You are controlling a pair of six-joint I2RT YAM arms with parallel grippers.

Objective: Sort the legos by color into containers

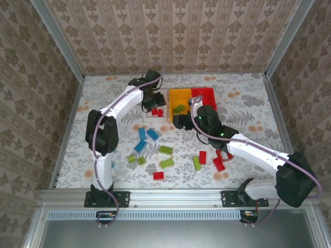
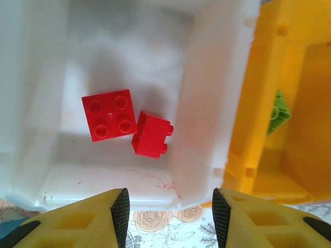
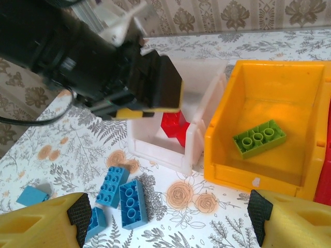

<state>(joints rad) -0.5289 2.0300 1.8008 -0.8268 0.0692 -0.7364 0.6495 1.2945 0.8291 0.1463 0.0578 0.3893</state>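
Observation:
My left gripper (image 2: 170, 219) (image 1: 152, 101) hangs open over the near edge of the white container (image 2: 207, 103), nothing between its fingers. Two red legos (image 2: 108, 114) (image 2: 151, 134) lie on that container's floor. Beside it is the yellow container (image 2: 258, 103) (image 1: 180, 101), holding one lime green lego (image 3: 258, 138). The red container (image 1: 207, 95) stands to the right of the yellow one. My right gripper (image 3: 169, 217) (image 1: 181, 121) is open and empty above the table, in front of the white container (image 3: 165, 150) and the yellow container (image 3: 248, 170). Blue legos (image 3: 133, 204) lie to the left of it.
Loose legos are scattered on the flowered table nearer the arm bases: blue ones (image 1: 142, 133) on the left, green ones (image 1: 166, 150) in the middle, red ones (image 1: 219, 164) under the right arm and one red (image 1: 158, 175) near the front. Patterned walls close in the table.

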